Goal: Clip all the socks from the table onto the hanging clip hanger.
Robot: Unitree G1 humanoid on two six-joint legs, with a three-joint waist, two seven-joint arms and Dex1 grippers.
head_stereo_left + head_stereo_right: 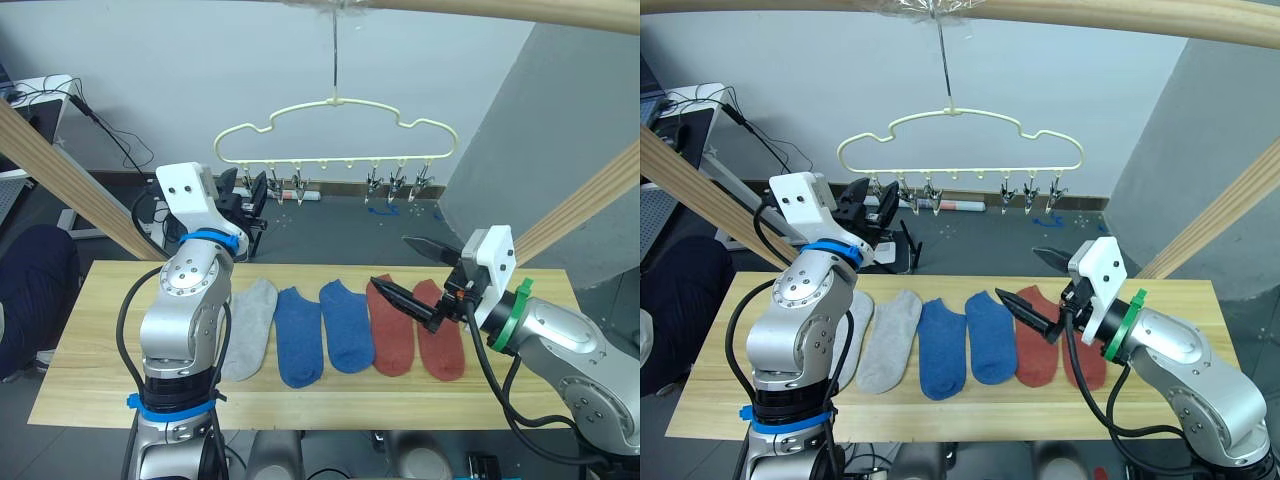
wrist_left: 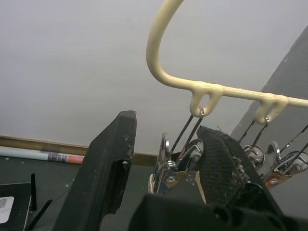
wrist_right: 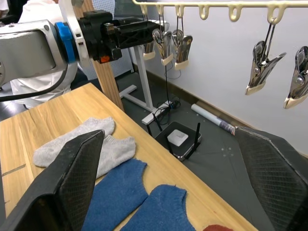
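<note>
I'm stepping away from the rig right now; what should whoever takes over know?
Left gripper: open, raised at the leftmost silver clips of the pale yellow cloud-shaped clip hanger, holding nothing.
Right gripper: open, empty, raised over the rust red socks.
All six socks lie in a row on the pale wood table: two light grey socks, two blue socks, two rust red.
Done: nothing clipped. Left: all six.

Router (image 3: 179, 139): black box with white top and upright antennas, on the floor.
Wooden beams (image 1: 70, 180): slanting at 9 and 3 o'clock.
Cables (image 1: 110, 135): at 10 o'clock.
</note>
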